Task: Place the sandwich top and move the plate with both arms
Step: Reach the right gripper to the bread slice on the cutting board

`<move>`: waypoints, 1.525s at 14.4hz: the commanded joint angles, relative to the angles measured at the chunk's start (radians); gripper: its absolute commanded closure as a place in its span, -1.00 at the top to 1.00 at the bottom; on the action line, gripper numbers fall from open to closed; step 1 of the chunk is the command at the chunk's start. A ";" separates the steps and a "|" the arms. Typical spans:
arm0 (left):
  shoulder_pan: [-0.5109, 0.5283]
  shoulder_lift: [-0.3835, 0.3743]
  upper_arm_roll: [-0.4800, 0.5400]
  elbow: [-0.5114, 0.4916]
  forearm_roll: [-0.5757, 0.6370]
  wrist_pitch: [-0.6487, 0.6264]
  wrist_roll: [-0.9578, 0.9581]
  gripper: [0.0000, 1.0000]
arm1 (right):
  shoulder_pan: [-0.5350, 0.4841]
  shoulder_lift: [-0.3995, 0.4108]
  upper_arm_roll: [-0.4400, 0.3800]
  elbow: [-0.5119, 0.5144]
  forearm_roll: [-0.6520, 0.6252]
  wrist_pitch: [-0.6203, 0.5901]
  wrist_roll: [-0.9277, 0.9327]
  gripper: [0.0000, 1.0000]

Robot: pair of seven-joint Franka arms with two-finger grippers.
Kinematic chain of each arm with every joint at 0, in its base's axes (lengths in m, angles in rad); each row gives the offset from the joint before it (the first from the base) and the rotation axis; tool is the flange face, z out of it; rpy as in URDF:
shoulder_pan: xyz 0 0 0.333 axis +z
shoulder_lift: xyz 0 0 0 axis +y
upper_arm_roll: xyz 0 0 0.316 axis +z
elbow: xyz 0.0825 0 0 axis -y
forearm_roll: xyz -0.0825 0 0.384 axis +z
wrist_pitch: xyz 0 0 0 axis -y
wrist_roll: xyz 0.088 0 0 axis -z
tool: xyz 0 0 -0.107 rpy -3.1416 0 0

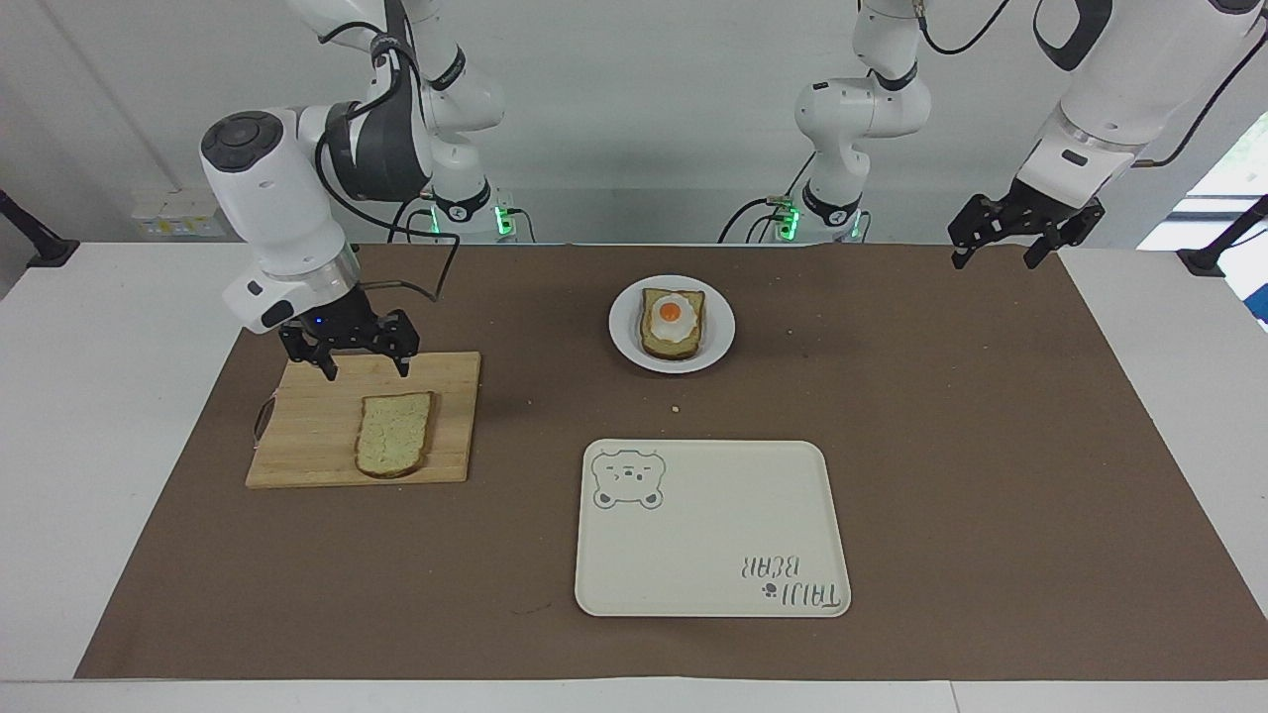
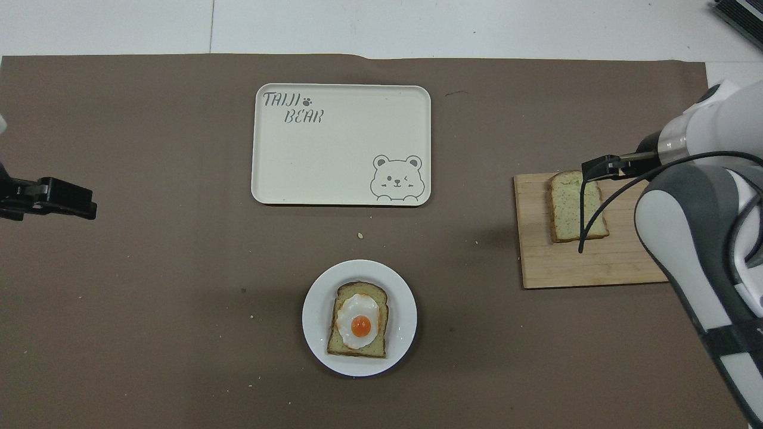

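We have our right gripper over the cutting board, fingers wide, holding nothing. The bread slice lies flat on that board, long axis running away from us. Our left gripper waits, fingers wide, well apart from the plate.

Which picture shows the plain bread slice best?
The facing view: the sandwich top lies whole and uncovered on the cutting board. In the overhead view the right arm and its black cable cross over one edge of the slice.
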 commanded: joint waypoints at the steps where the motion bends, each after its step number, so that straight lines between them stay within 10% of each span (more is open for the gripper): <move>1: 0.011 -0.001 -0.009 0.016 0.017 -0.020 -0.006 1.00 | -0.003 0.024 0.002 -0.002 0.020 0.048 -0.013 1.00; 11: 0.011 -0.001 -0.009 0.016 0.017 -0.022 -0.006 1.00 | -0.016 0.179 0.002 -0.004 0.020 0.255 -0.040 1.00; 22: 0.011 -0.001 -0.009 0.016 0.017 -0.020 -0.006 1.00 | -0.161 0.194 0.002 -0.146 0.225 0.278 -0.476 1.00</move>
